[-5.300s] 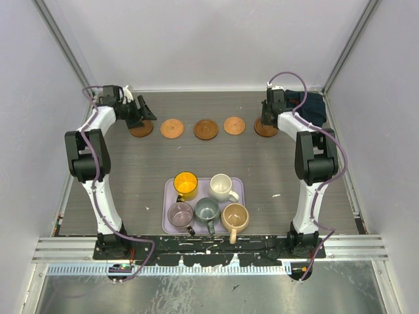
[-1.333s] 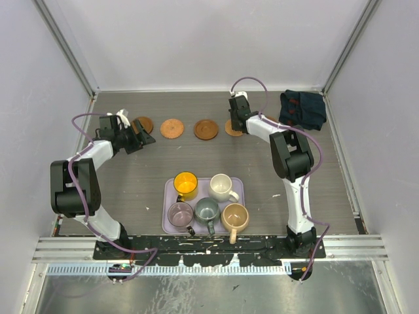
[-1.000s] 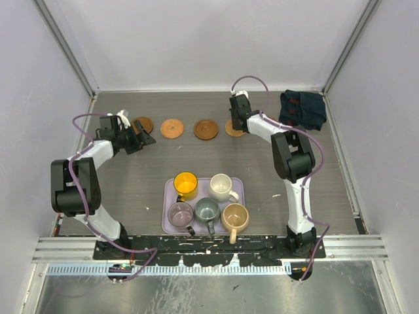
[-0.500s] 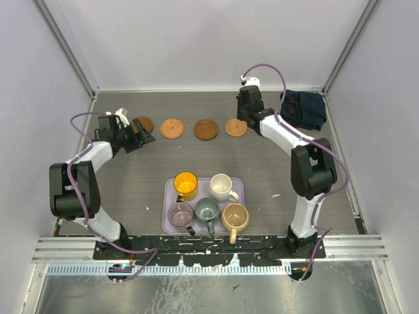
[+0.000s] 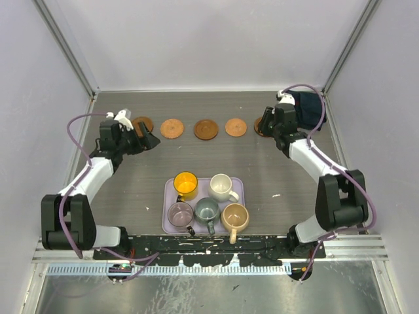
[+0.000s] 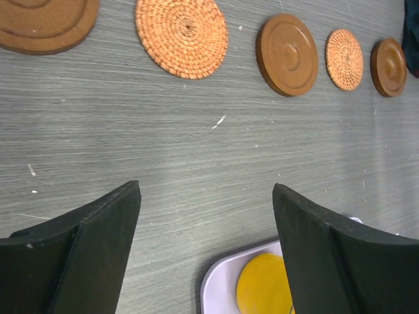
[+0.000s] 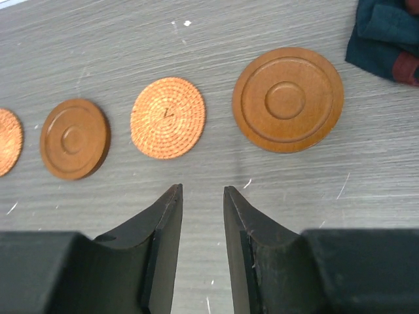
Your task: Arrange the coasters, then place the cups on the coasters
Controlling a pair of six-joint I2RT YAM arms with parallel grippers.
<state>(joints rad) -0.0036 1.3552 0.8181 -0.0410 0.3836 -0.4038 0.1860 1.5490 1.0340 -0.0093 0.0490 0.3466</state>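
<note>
Along far table side: five coasters (image 5: 206, 129) lined in row, looks done. Five cups (image 5: 207, 209) all on tray (image 5: 203, 182), none placed yet. Left gripper (image 6: 206, 190) wide open, empty; right gripper (image 7: 201, 190) slightly open, empty.

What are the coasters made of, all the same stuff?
Two kinds, by the look. The ringed coasters seem to be brown wood or a wood-look moulding, with a smooth satin face and turned concentric grooves. The woven coasters look like matte orange coiled fibre, perhaps rattan or straw, with a visible ribbed spiral.
</note>
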